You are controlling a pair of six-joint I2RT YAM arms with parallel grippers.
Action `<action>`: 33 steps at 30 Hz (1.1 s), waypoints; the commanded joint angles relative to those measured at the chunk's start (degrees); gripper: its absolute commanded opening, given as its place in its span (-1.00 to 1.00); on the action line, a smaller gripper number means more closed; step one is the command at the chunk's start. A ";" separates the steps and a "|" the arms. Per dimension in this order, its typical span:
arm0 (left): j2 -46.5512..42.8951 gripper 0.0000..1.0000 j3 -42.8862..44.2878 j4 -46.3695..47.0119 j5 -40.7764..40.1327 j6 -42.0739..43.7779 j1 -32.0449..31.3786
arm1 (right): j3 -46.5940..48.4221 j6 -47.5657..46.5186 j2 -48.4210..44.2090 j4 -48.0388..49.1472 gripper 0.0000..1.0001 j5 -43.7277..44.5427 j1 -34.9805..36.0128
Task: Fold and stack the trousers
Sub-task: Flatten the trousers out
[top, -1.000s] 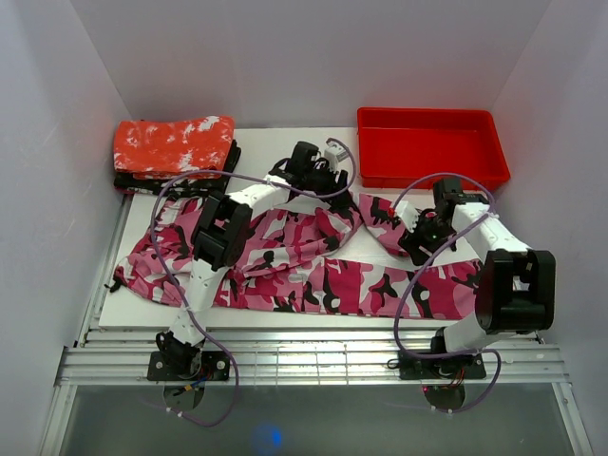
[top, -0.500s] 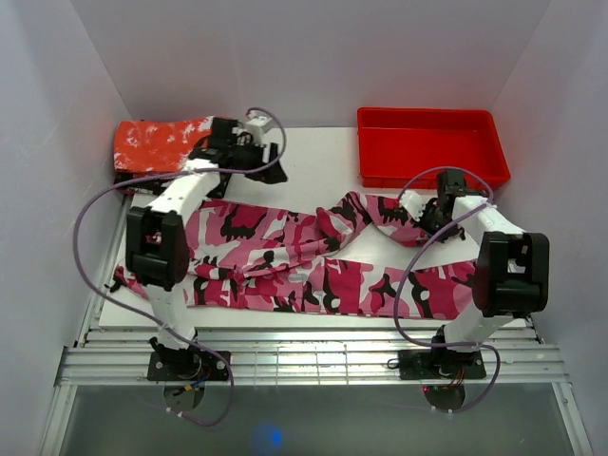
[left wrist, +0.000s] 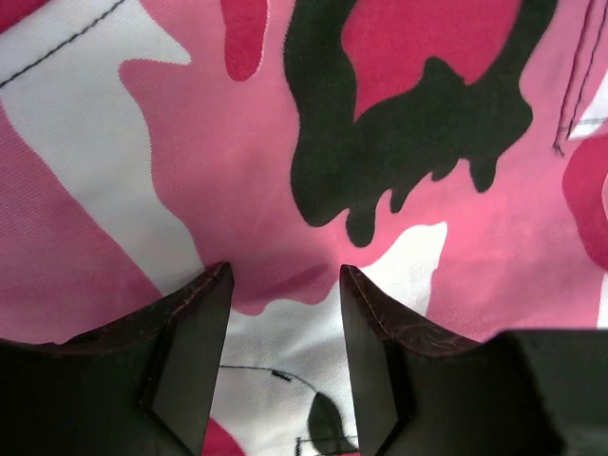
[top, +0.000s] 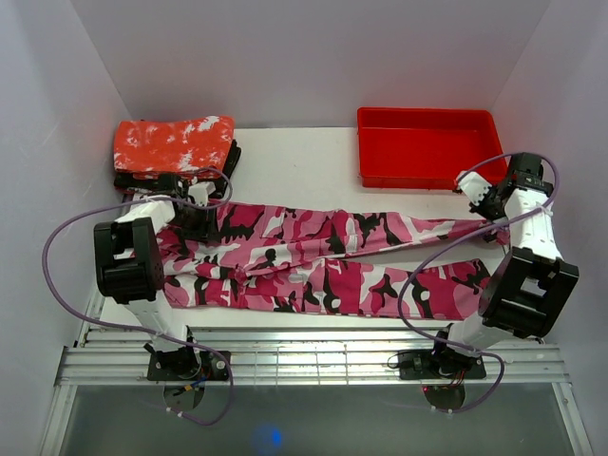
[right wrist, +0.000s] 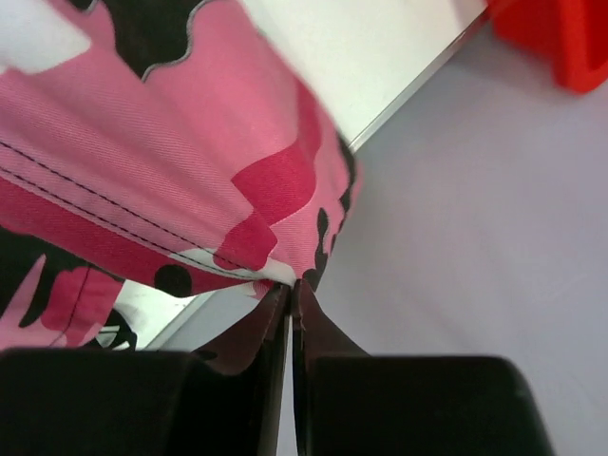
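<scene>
The pink camouflage trousers [top: 313, 256] lie stretched across the white table, waist at the left, legs running right. My left gripper [top: 198, 226] is down on the waist end. In the left wrist view its jaws stand open [left wrist: 285, 290], both fingertips [left wrist: 204, 323] against flat cloth [left wrist: 399, 142], with nothing pinched between them. My right gripper [top: 492, 220] is at the table's right edge, shut on the hem of the upper leg. In the right wrist view the cloth's hem [right wrist: 190, 190] hangs taut from the closed tips [right wrist: 291, 287], lifted off the table.
A red tray [top: 432, 147] stands at the back right, close behind the right arm. A folded red cloth with white speckles [top: 174, 144] lies on a dark stack at the back left. White walls close in on both sides.
My right gripper has shut on the leg's hem and pulled it out to the right, straightening the leg. My left arm swung from the table's back down onto the waist end, its jaws narrowing.
</scene>
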 commanded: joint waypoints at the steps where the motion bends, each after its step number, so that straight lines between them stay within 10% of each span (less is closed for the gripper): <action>1: -1.67 0.20 -3.10 -0.01 -6.13 3.48 2.61 | -1.30 -10.51 1.85 -2.97 -0.84 4.62 -2.85; 4: -0.35 0.17 -4.24 0.79 -8.69 4.10 5.77 | -0.86 -8.85 4.48 -3.40 -0.77 4.98 -3.04; 12: -1.75 0.10 -4.59 -0.44 -9.92 6.74 14.47 | -2.00 -7.44 3.71 -10.35 0.48 -2.12 -1.63; 19: -1.58 0.10 -2.14 -0.96 -12.13 8.32 19.48 | 9.32 1.70 9.40 -12.37 0.34 -6.18 -1.63; 25: -0.44 0.24 0.32 -1.41 -10.90 8.15 20.63 | 15.74 8.90 15.12 -21.31 -0.18 -8.46 -1.45; 33: -0.52 0.29 1.12 -1.59 -6.59 6.39 20.63 | -3.92 19.71 6.79 -18.19 -0.19 -15.57 -4.09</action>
